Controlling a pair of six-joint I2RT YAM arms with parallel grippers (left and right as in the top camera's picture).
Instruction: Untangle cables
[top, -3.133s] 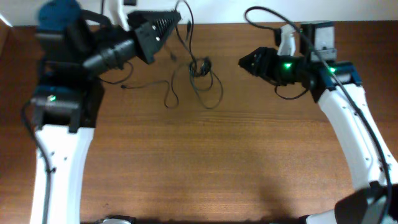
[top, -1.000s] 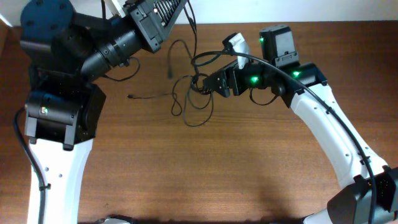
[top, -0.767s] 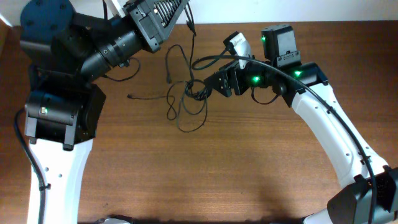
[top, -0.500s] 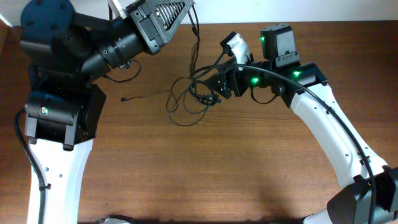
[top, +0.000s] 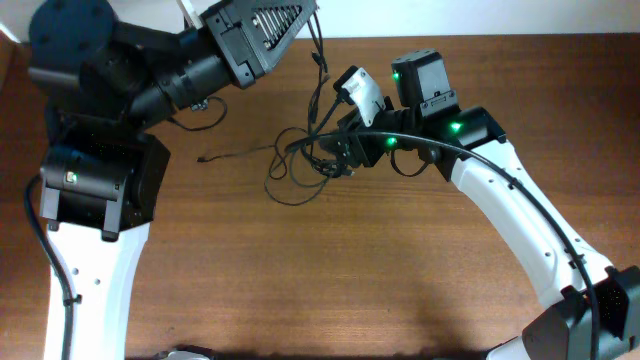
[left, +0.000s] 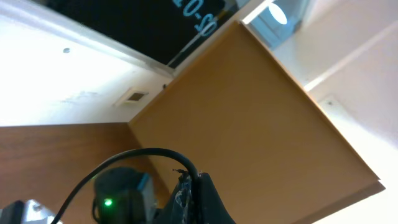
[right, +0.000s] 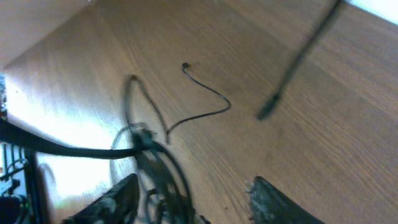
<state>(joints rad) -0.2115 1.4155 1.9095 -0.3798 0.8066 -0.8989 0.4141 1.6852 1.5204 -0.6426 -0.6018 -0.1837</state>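
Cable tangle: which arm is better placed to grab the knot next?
Right. The right gripper sits open at the tangle, its fingers either side of the loops. The left gripper is raised away, shut on one cord.

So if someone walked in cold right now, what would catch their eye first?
The knotted cables hanging above the wooden table stand out first. One cord is strung upward to the left gripper, which is high at the top edge and appears pinched on it. The right gripper sits right at the knot, and its wrist view shows its fingers spread with loops between them.
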